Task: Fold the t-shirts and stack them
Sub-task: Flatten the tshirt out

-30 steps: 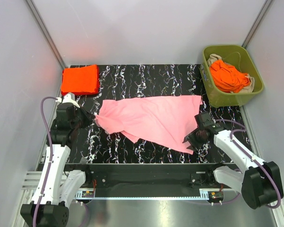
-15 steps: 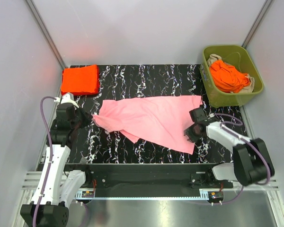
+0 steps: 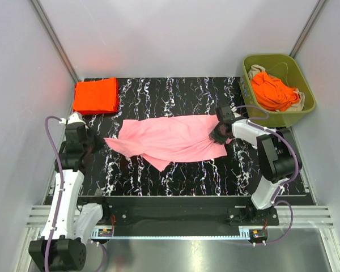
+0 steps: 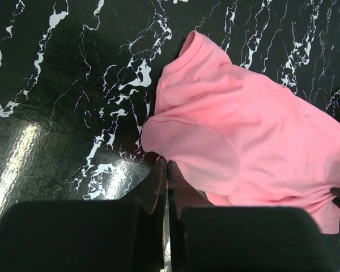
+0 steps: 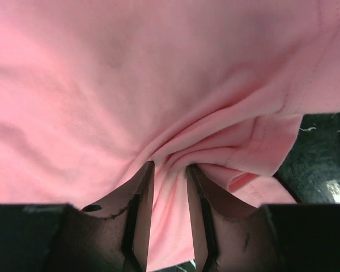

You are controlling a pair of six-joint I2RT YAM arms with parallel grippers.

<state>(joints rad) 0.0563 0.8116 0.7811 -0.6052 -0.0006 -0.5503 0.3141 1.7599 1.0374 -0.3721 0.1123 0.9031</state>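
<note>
L pincer [image 4: 166, 167] closed tight on pink t-shirt [image 3: 170, 139] edge; R pincer [image 5: 170, 168] around bunched cloth, jaws narrowly apart.

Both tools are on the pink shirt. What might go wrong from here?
The right tool presses on and bunches the pink shirt, so creases may carry into the fold. The left tool seems to grip only a thin edge, so more tension might pull it free.

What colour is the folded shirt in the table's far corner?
The folded shirt is bright orange-red, seen best from the top camera.
</note>
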